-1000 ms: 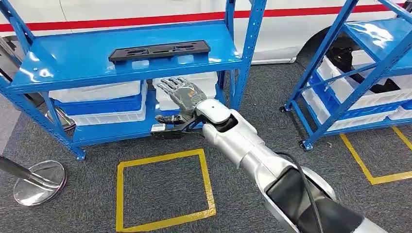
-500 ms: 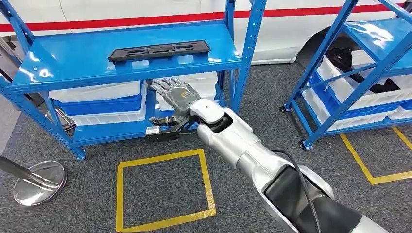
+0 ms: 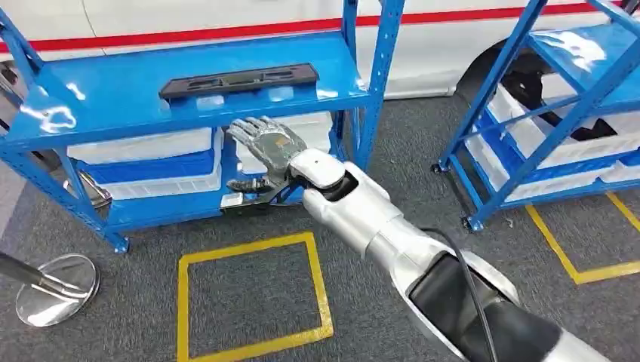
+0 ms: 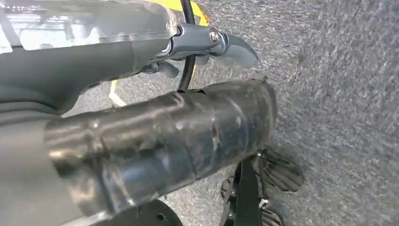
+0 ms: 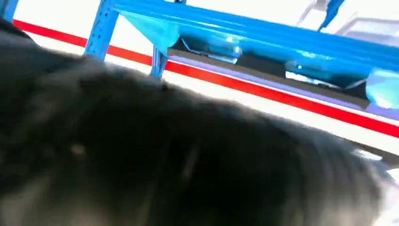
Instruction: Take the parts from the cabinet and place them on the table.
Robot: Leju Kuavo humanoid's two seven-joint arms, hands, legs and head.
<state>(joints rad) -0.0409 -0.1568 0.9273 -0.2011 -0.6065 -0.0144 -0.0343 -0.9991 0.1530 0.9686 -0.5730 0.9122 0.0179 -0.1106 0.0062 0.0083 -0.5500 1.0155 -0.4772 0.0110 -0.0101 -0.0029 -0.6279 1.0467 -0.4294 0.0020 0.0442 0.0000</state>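
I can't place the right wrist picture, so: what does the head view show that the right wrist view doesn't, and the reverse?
Head view alone: the right hand open, fingers spread, below the blue rack's top shelf, white bins behind it, and yellow floor tape. Right wrist view alone: a close, blurred dark mass and the shelf's underside. Both share the long black part on the top shelf and the red stripe.
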